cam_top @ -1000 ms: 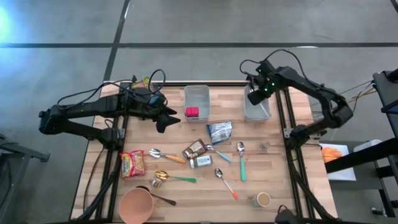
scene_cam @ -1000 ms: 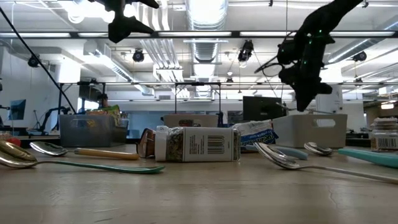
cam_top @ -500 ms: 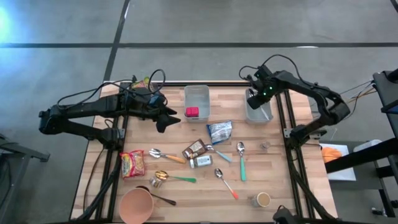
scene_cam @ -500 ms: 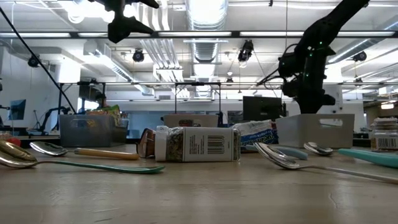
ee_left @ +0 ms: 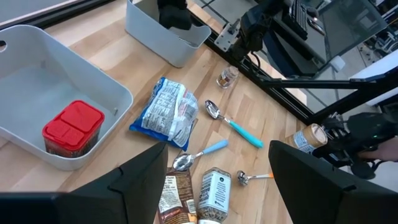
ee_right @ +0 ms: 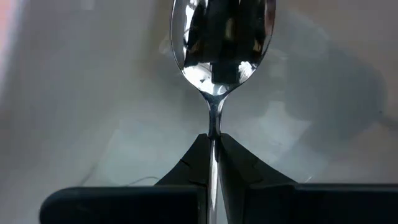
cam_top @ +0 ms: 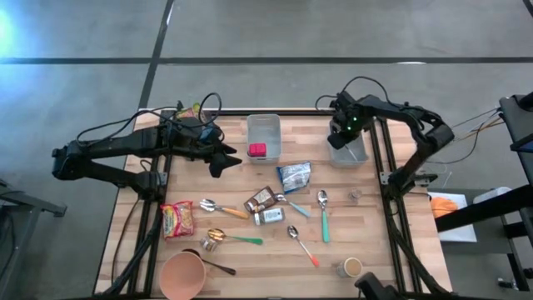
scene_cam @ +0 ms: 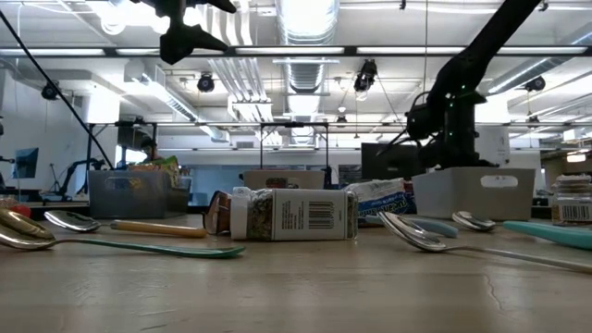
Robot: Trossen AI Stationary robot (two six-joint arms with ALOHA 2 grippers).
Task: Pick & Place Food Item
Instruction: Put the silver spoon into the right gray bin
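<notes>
My right gripper (cam_top: 342, 133) points down inside the white bin (cam_top: 360, 155) at the table's far right, shut on a metal spoon (ee_right: 217, 43). The low view shows that arm (scene_cam: 451, 111) dipping behind the bin's wall (scene_cam: 474, 192). My left gripper (cam_top: 221, 158) hangs open above the table, left of a second white bin (cam_top: 264, 127). That bin holds a red-lidded container (ee_left: 73, 127). A blue-and-silver snack bag (cam_top: 293, 176), a brown packet and a small jar (cam_top: 265, 208) lie flat mid-table. My right gripper pinches the spoon's thin neck (ee_right: 213, 121), just behind the bowl, between its two fingers (ee_right: 191, 163). The fingers come from above and lie along the handle. The bowl hangs below them over the bin's white floor; whether it touches the floor I cannot tell.
Several spoons (cam_top: 323, 212) lie scattered mid-table and toward the near edge. An orange noodle packet (cam_top: 176, 219) and a tan cup (cam_top: 182, 275) sit at the near left. A small can (cam_top: 352, 267) stands near right. Metal frame rails (cam_top: 391, 208) run along both sides.
My right gripper has gone down into the far-right bin with the spoon, staying shut. The arm's elbow has shifted slightly toward the bin.
</notes>
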